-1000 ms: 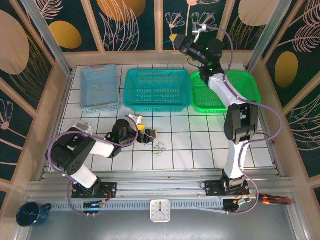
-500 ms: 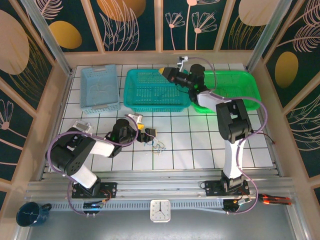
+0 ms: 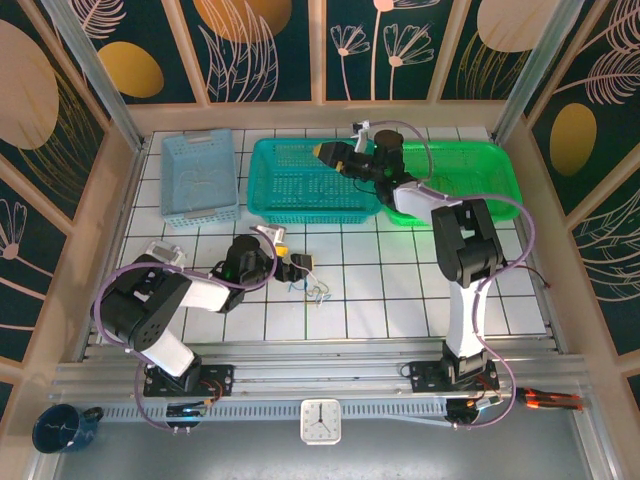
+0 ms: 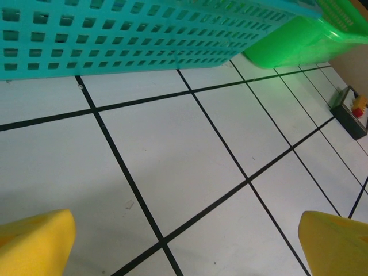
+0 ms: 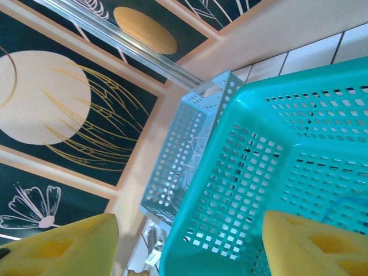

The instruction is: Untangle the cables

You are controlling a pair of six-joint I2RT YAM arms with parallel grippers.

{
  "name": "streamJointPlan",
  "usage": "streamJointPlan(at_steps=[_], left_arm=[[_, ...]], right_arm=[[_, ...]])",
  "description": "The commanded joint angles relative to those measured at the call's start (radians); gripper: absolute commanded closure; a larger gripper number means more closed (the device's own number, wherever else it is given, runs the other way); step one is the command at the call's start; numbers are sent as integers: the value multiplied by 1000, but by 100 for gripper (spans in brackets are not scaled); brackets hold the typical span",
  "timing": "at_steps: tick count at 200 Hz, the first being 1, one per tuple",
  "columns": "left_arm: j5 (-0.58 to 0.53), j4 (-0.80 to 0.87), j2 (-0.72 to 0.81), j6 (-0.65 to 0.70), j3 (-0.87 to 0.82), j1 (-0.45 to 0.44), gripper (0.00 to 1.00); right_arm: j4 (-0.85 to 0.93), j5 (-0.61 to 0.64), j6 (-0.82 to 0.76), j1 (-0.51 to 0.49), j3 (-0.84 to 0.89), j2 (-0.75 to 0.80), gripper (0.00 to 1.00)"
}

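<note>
The cables are a small knot of thin blue and whitish cords lying on the white tiled table. My left gripper sits low just up-left of the knot. In the left wrist view this gripper is open, its yellow pads wide apart over bare tile, with no cord between them. My right gripper hovers over the teal basket. In the right wrist view it is open and holds nothing, looking into the teal basket.
A light blue basket stands at the back left, with a thin whitish cord showing through its wall. A green basket stands at the back right, beside the teal one. Wooden walls ring the table.
The right arm has swung down from high at the back wall and leftward, ending over the teal basket. The left gripper and the knot have barely moved.
</note>
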State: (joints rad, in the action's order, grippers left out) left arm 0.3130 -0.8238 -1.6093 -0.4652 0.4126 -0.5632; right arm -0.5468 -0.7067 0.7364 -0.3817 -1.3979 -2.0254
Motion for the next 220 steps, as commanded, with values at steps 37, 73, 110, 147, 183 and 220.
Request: streamJointPlan(at_steps=[37,73,110,147,183,220], left_arm=[[-56,64,-9,-43,63,-3,1],[-85,114,-7,-55,104,-3,1],[-82,195,3,-62,164,-3,1],[-95,265,26,-76,210,-3,1],[-91,319,45,-87,257,-2,1],[-75,353,73,-98,298,-2,1]], right_arm=[[99,32,-141,-7,143,299,33],[82,51,-167,-18,357,466,33],[156,116,-282,-92,546,605,33],[130,168,-378,-174,721,688,33],[34,165,-402,-201,826,706,33],[-62,153,-400,-228,843,656,33]])
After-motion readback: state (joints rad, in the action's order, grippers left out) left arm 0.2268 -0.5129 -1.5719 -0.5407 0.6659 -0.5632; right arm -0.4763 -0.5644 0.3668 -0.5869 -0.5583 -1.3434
